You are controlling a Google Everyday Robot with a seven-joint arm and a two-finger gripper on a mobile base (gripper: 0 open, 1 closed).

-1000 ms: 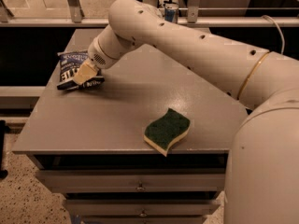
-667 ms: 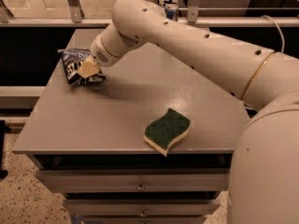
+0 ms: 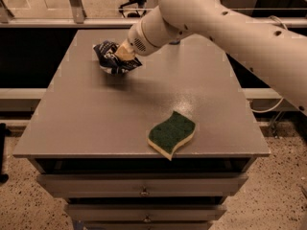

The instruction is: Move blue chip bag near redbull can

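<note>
The blue chip bag (image 3: 109, 60) is dark navy with white lettering and crumpled. It is left of centre, toward the back of the grey table (image 3: 96, 119). My gripper (image 3: 123, 56) is shut on the bag's right side and holds it just above the tabletop, with a shadow under it. My arm reaches in from the upper right. The redbull can is hidden, possibly behind my arm at the table's far side.
A green wavy sponge (image 3: 171, 133) with a yellow underside lies near the table's front edge, right of centre. Drawers (image 3: 144, 190) sit under the tabletop. A dark gap and a ledge run behind the table.
My gripper has carried the chip bag to the right, away from the table's far left corner. The sponge has not moved.
</note>
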